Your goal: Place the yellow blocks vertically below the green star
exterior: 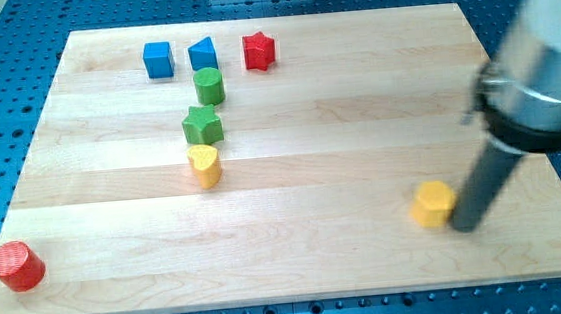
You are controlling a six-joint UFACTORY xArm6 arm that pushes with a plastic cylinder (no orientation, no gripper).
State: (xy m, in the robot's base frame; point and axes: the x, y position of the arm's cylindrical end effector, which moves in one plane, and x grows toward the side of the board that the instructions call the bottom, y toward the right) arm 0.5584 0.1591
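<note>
The green star [202, 126] sits left of the board's middle. A yellow heart-shaped block [204, 166] lies directly below it, nearly touching. A second yellow block, hexagonal [433, 204], lies at the lower right. My tip [464, 226] is just to the right of this yellow hexagon, touching or almost touching its right side. The rod and the arm's grey body rise toward the view's upper right.
A green cylinder [209, 85] stands just above the star. A blue cube [158, 59], a blue triangular block [202, 54] and a red star [259, 50] line the top. A red cylinder [16, 266] sits at the lower left corner of the wooden board [320, 144].
</note>
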